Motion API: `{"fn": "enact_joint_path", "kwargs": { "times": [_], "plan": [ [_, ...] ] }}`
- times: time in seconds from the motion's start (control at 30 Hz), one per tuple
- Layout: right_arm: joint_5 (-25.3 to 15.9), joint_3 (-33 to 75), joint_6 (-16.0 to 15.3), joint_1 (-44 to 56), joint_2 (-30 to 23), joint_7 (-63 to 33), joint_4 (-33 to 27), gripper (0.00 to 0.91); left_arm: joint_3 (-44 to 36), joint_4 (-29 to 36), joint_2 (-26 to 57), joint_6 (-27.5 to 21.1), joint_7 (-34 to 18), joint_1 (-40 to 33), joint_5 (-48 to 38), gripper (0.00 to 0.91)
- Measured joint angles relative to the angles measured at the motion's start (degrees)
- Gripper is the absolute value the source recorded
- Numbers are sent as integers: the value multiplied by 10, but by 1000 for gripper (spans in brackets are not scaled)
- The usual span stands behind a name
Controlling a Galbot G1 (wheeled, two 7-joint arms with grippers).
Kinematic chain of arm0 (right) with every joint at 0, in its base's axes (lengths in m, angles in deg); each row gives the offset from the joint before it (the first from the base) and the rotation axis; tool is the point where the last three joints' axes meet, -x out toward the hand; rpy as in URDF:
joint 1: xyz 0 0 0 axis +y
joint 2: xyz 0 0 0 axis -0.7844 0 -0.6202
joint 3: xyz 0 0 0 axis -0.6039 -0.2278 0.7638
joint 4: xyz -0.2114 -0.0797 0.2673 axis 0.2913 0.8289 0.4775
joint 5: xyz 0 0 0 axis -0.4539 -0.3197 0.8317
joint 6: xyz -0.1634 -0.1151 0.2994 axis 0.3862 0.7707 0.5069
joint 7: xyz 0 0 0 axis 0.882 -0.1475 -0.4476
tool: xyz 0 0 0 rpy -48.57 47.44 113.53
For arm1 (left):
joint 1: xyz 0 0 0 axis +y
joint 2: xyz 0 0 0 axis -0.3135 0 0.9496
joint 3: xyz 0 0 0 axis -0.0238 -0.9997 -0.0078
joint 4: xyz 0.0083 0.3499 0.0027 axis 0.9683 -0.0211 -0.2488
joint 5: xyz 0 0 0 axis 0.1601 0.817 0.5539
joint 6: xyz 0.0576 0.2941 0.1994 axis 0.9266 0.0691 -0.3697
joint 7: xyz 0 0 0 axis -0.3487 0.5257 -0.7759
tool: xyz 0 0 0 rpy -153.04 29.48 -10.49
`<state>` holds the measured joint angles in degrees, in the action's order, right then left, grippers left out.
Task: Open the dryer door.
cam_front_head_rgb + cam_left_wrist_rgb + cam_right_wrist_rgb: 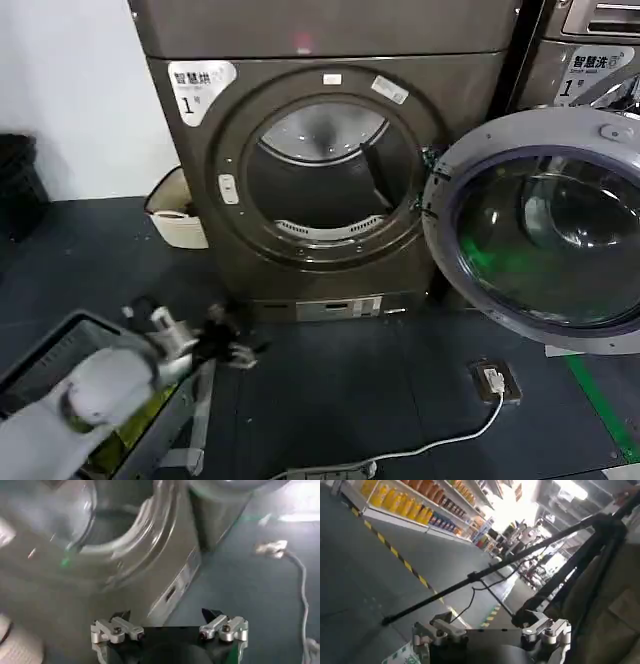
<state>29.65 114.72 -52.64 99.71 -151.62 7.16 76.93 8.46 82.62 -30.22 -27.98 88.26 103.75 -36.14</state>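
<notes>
My view: dryer [320, 150] against white wall [70, 90], its door [545, 225] swung wide right, drum [320, 185] exposed, dark floor [350, 390] with white cable [440, 445], my left gripper [225, 345] low beside it, jaws released, right gripper [492, 627] elsewhere, jaws spread.

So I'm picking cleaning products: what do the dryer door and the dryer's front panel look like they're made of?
Dryer door: a pale grey rim, likely plastic or painted metal, around a dark, glossy window, probably glass, since it shows green reflections. Front panel: bronze-grey with a smooth satin sheen, apparently painted or coated metal, though plastic can't be excluded.
</notes>
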Motion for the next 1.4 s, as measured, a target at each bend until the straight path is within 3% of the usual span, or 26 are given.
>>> {"fn": "enact_joint_path", "kwargs": {
  "times": [0.2, 0.43, 0.7, 0.97, 1.2, 1.4],
  "plan": [
    [-1, 1, 5, -2, -5, 2, -6, 907, 98, -10, 10, -98, -59, 67, -110, 907],
    [0, 3, 5, -6, -10, 0, -2, 907, 237, -45, 24, -110, -140, 154, -239, 907],
    [-1, 0, 5, -16, -15, -4, 4, 907, 346, -60, 35, -110, -391, 267, -526, 907],
    [4, 0, 8, -16, -15, -9, 1, 907, 385, -46, 66, -110, -543, 339, -757, 907],
    [2, 0, 9, -17, -17, -4, 0, 907, 389, -42, 81, -110, -576, 350, -837, 907],
    [8, 0, 8, -17, -18, -4, 1, 907, 389, -37, 86, -110, -581, 350, -848, 907]
  ]
}}
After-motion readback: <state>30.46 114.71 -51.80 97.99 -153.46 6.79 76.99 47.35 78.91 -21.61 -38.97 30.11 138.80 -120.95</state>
